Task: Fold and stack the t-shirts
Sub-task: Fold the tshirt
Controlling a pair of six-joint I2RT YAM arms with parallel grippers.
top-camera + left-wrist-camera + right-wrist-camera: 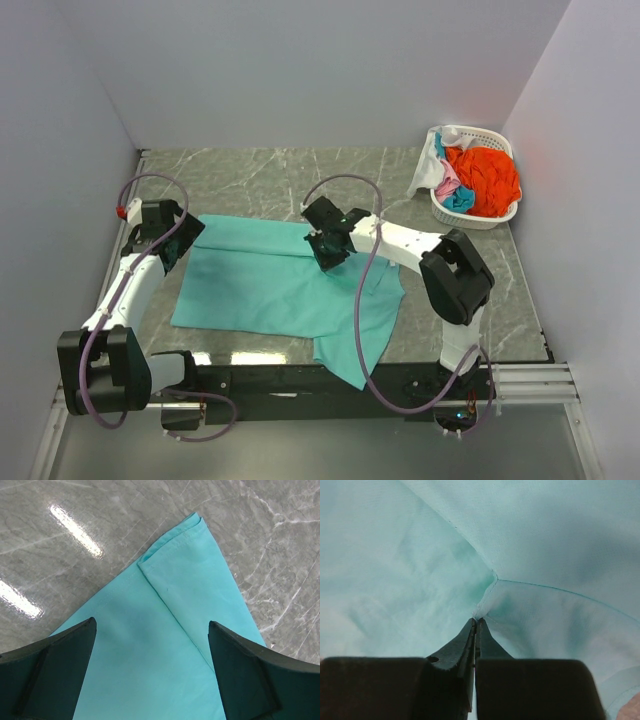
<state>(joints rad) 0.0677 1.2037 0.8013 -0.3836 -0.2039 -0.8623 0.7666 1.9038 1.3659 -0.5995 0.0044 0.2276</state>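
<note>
Teal t-shirt (262,288) lies flat, edge folded, right gripper (476,623) pinching it, left gripper (151,626) spread wide.

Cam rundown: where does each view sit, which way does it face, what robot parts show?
Top external: above and behind, looking down on table, teal t-shirt and basket; left arm and right arm show.
Left wrist: on left arm, facing down at a shirt corner; open left claw frames it.
Right wrist: on right arm, close against the shirt; right claw shut on it.
Shared: the teal t-shirt.
</note>
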